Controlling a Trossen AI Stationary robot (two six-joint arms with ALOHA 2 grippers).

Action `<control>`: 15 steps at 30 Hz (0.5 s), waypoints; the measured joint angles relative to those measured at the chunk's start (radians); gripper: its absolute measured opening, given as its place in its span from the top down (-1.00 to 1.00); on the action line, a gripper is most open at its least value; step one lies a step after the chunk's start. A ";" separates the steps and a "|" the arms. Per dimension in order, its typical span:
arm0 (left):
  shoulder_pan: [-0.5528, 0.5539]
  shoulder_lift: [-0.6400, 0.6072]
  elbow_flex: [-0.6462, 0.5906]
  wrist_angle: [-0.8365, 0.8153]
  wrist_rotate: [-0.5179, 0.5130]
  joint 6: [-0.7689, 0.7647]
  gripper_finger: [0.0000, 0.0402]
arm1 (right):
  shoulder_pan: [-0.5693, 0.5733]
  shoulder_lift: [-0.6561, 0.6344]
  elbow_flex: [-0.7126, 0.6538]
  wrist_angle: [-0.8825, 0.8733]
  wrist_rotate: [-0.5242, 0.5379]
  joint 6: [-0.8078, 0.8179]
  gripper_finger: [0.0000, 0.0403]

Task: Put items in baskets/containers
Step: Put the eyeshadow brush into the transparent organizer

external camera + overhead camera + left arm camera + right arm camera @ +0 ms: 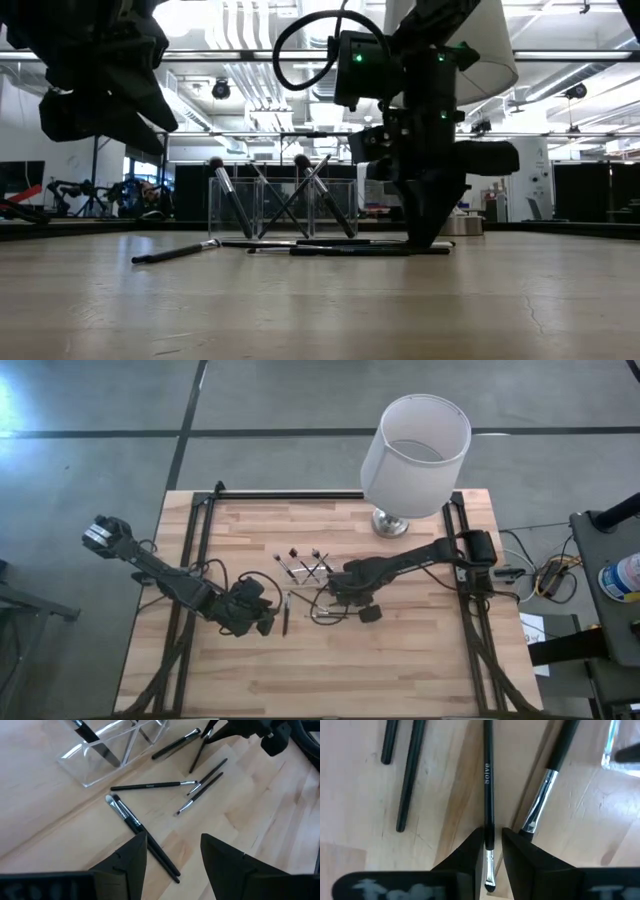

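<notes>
The left end effector (262, 618) hovers low over the surface (400, 670), fingers (131, 857) partly open and holding nothing, just left of a lone brush (285, 614). Further brushes (150, 785) lie loose near the middle, beside the clear tray (305, 567), where a few brushes stand leaning. The right end effector (330, 600) is down among them, its fingers (470, 855) narrowed around one thin brush (488, 795) lying flat on the wood. A lamp (412, 455) stands behind.

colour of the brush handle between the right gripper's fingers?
Black thin brush handle with pale lettering; right wrist view shows it best.
</notes>
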State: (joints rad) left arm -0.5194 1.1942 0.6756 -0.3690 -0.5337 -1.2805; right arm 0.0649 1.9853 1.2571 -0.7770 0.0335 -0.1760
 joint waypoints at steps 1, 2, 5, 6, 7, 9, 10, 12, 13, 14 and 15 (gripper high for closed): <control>0.000 0.000 -0.001 0.004 0.001 -0.004 0.11 | -0.001 0.000 -0.003 0.002 -0.010 0.018 0.68; 0.001 0.000 -0.001 0.004 0.000 -0.007 0.11 | 0.000 0.000 -0.006 0.003 -0.020 0.036 0.69; 0.005 -0.001 -0.003 0.002 -0.006 -0.035 0.11 | 0.010 0.000 -0.018 0.011 -0.018 0.064 0.77; 0.007 -0.001 -0.004 0.002 -0.010 -0.045 0.11 | 0.015 0.000 -0.022 0.015 -0.010 0.064 0.81; 0.009 -0.001 -0.004 0.003 -0.017 -0.050 0.11 | 0.019 0.000 -0.024 0.017 0.002 0.058 0.85; 0.011 -0.001 -0.007 0.004 -0.044 -0.059 0.11 | 0.026 0.000 -0.025 0.018 0.037 0.041 0.92; 0.012 -0.001 -0.009 0.006 -0.061 -0.066 0.11 | 0.028 0.000 -0.026 0.018 0.048 0.039 0.93; 0.020 -0.001 -0.010 0.006 -0.081 -0.077 0.11 | 0.027 0.001 -0.022 0.015 0.044 0.043 0.94; 0.025 -0.001 -0.009 0.006 -0.082 -0.080 0.11 | 0.027 0.001 -0.019 0.012 0.039 0.045 0.94; 0.030 -0.002 -0.009 0.007 -0.083 -0.079 0.11 | 0.027 -0.001 -0.015 0.008 0.037 0.048 0.94; 0.035 -0.002 -0.009 0.010 -0.084 -0.079 0.11 | 0.027 -0.003 -0.010 0.002 0.037 0.064 0.94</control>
State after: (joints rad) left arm -0.4844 1.1927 0.6666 -0.3587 -0.6174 -1.3598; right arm 0.0917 1.9822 1.2469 -0.7747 0.0700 -0.1118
